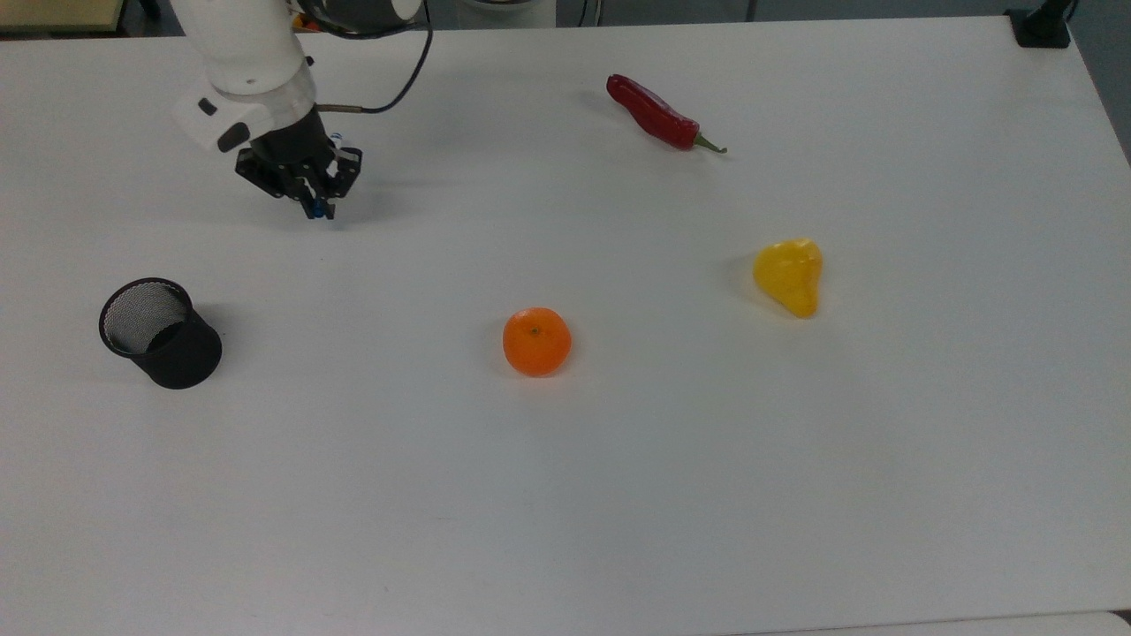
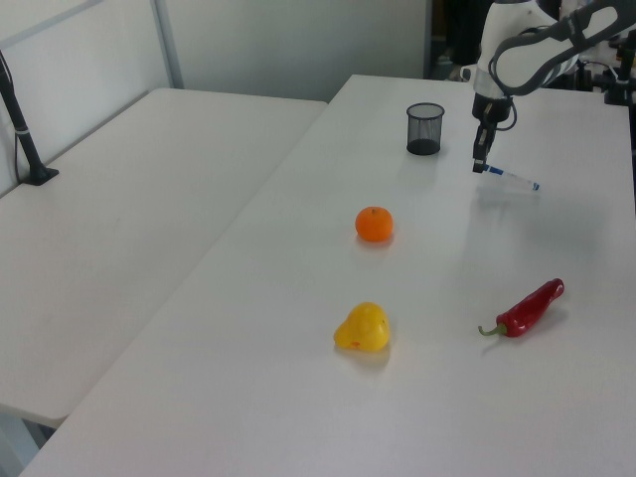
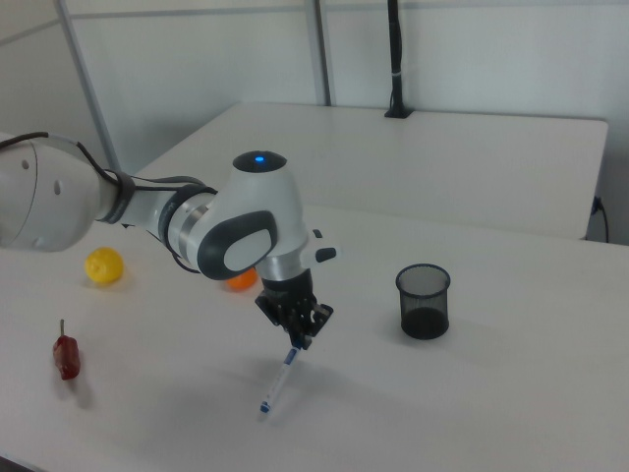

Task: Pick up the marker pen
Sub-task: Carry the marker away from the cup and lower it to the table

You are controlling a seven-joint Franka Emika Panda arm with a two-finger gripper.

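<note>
The marker pen (image 3: 278, 382) is slim and white with blue ends. It slants down from my gripper (image 3: 298, 339), which is shut on its upper blue end. I cannot tell whether its lower end touches the white table. From the left view the marker pen (image 2: 512, 178) trails to the right of the gripper (image 2: 479, 167). Seen from above, only a blue bit of the marker pen (image 1: 314, 211) peeks out below the gripper (image 1: 315, 206), at the top view's upper left.
A black mesh cup (image 1: 161, 333) stands near the top view's left edge, below the gripper. An orange (image 1: 536, 341) sits mid-table, a yellow fruit (image 1: 789, 276) to its right, and a red chili (image 1: 658, 113) at the back.
</note>
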